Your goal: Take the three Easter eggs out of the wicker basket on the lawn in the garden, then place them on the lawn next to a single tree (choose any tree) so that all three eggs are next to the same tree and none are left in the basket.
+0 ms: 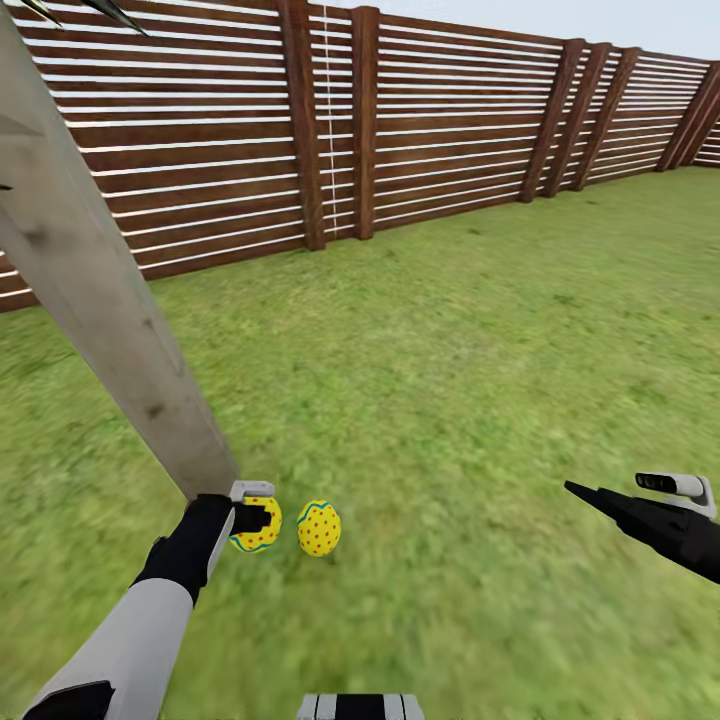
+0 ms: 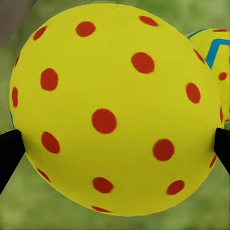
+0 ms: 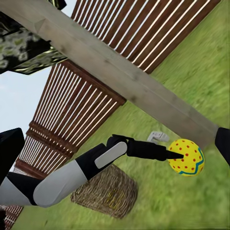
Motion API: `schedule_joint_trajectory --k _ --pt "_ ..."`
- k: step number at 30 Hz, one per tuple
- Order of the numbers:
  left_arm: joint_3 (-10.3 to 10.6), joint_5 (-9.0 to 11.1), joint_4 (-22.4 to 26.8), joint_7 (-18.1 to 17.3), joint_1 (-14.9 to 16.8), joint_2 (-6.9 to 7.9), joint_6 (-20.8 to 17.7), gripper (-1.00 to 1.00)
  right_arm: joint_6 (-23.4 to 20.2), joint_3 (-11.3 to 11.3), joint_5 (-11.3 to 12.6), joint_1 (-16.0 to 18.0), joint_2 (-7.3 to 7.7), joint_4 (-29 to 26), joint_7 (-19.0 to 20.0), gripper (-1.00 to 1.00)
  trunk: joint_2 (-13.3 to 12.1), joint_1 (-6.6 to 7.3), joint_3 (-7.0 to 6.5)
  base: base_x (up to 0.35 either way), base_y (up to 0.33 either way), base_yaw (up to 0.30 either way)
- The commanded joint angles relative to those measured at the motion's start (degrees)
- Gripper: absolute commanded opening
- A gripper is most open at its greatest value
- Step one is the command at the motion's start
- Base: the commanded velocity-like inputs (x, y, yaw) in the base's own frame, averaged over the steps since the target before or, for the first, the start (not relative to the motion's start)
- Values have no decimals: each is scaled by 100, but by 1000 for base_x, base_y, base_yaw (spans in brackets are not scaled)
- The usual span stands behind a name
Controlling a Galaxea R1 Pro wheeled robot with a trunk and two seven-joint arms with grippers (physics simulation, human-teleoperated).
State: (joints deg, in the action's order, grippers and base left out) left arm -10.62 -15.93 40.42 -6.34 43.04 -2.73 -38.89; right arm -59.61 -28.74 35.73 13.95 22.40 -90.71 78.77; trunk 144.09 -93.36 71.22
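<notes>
My left gripper (image 1: 254, 519) is shut on a yellow Easter egg (image 1: 262, 527) with red dots, low over the lawn (image 1: 450, 380) at the foot of the tree trunk (image 1: 110, 320). In the left wrist view this egg (image 2: 110, 110) sits between the black fingertips (image 2: 9, 155). A second egg (image 1: 319, 528) with a blue zigzag band lies on the grass just right of it, its edge (image 2: 216, 52) showing past the held one. The right wrist view shows the held egg (image 3: 187, 157) and the wicker basket (image 3: 105, 191) on the grass behind the left arm. My right gripper (image 1: 590, 497) hangs open at the right, holding nothing.
A brown slatted fence (image 1: 440, 130) bounds the garden along the back. The slanting trunk (image 3: 120, 72) crosses close to my left arm, with speckled foliage (image 3: 24, 48) above. Open grass stretches to the right and ahead.
</notes>
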Motion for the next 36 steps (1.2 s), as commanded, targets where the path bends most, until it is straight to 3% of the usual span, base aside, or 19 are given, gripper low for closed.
schedule_joint_trajectory --k 1,27,36 --pt "-36 -60 10 -44 3 -8 -16 -100 -39 -1 12 3 1 0 7 100 4 -1 27 0 0 0" --pt "-36 -53 65 -26 -5 -7 213 -100 -39 0 12 3 -4 0 25 100 38 -68 603 0 0 0" --pt "-36 -50 77 -24 -6 -3 451 -100 -39 0 12 3 1 0 25 100 50 -91 803 0 0 0"
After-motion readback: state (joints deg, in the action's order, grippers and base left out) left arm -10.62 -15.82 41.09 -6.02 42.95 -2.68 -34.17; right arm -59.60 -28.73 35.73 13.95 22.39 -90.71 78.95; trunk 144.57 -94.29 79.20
